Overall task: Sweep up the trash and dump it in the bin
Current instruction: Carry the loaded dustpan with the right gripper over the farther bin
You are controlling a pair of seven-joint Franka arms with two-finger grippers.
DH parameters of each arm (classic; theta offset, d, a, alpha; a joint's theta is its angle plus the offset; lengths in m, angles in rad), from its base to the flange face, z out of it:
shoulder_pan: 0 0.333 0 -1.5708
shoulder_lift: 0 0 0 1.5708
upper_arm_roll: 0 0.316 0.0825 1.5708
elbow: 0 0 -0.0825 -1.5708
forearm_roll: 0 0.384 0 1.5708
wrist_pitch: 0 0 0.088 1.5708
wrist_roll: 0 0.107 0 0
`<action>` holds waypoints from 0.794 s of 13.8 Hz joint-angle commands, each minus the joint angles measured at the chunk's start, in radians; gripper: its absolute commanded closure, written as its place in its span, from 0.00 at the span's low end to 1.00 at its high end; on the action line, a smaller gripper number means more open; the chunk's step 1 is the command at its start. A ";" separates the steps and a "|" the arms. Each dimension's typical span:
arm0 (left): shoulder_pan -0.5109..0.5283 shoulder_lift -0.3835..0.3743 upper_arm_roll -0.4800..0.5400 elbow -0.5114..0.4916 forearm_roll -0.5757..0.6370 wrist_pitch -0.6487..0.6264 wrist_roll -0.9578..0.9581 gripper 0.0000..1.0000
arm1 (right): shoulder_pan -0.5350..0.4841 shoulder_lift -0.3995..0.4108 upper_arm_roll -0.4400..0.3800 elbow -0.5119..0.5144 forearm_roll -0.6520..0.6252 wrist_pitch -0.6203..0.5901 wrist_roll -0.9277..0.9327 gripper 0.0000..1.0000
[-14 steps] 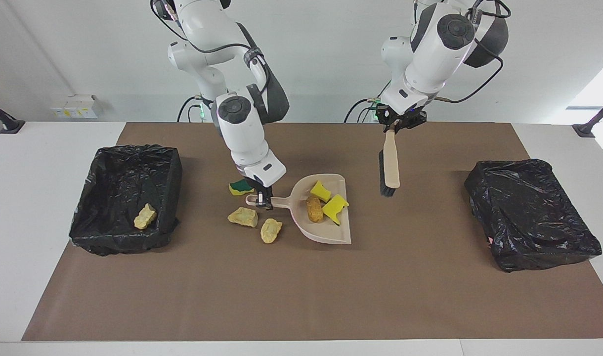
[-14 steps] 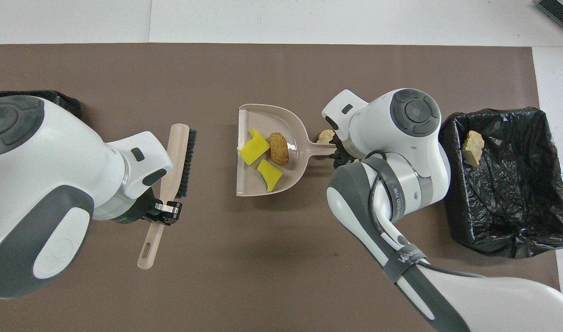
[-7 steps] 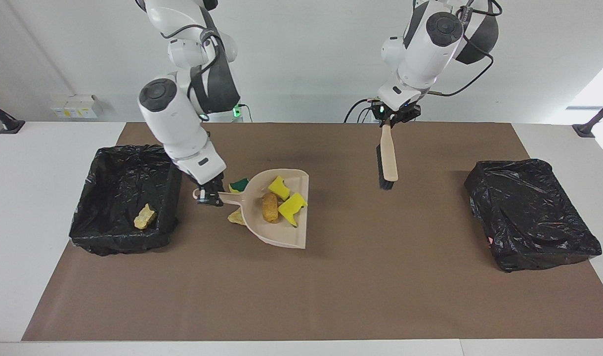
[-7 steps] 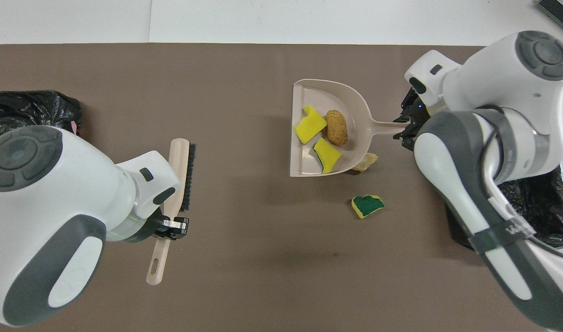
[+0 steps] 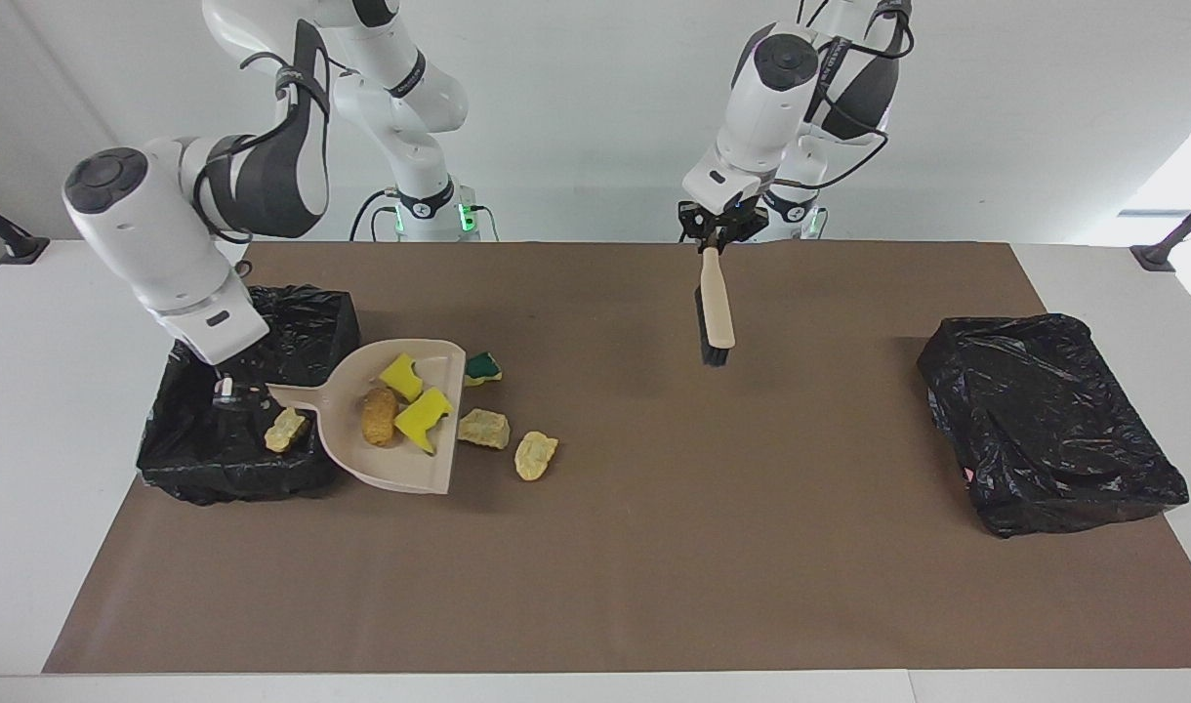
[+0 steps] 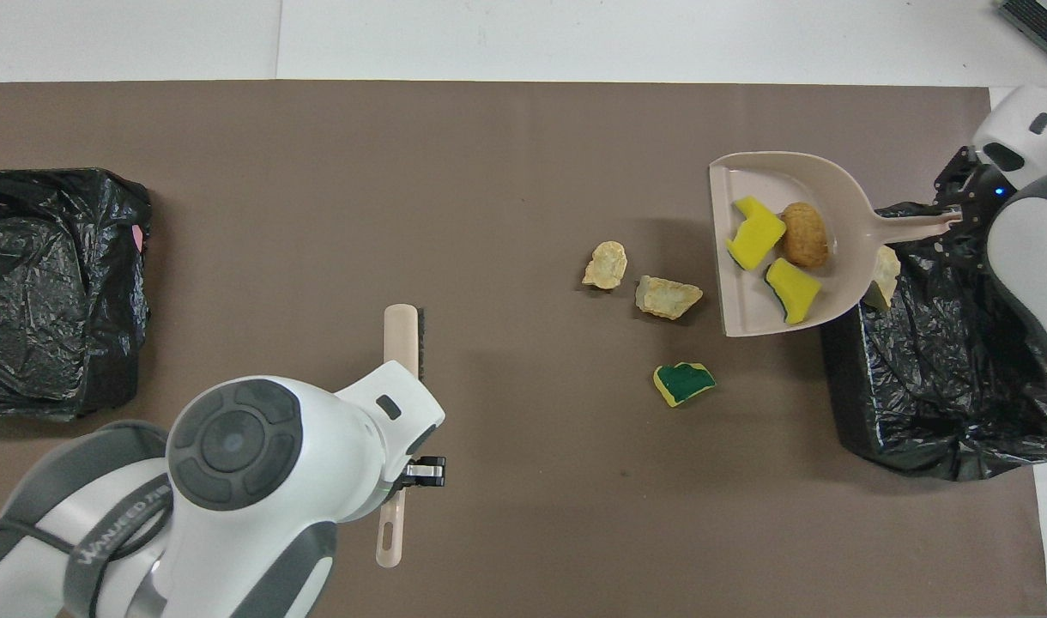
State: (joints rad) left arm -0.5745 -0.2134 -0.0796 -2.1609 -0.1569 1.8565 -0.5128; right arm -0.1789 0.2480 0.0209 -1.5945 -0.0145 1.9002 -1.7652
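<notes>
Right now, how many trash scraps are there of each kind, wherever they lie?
Bright yellow sponge pieces in the beige dustpan: 2
Green-topped yellow sponge piece on the mat: 1
Pale tan crumbly chunks: 3, two on the mat, one in the black-lined bin
Orange-brown oval lump in the dustpan: 1
Total: 7

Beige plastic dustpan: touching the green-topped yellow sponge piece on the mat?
Apart. In the overhead view the dustpan, held up by the right gripper, shows bare brown mat between it and the sponge piece.
</notes>
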 commanded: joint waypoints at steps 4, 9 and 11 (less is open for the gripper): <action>-0.178 0.129 0.015 -0.094 -0.012 0.246 -0.219 1.00 | -0.172 -0.104 0.014 -0.019 -0.228 -0.044 -0.131 1.00; -0.217 0.147 0.014 -0.155 -0.013 0.316 -0.219 1.00 | -0.180 -0.159 0.016 -0.090 -0.511 -0.041 -0.093 1.00; -0.214 0.149 0.014 -0.158 -0.013 0.325 -0.211 1.00 | -0.137 -0.220 0.030 -0.198 -0.654 -0.029 0.027 1.00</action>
State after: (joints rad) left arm -0.7707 -0.0358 -0.0820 -2.2877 -0.1588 2.1502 -0.7294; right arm -0.3534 0.1189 0.0341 -1.6610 -0.5533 1.8655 -1.8351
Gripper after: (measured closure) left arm 0.740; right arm 0.687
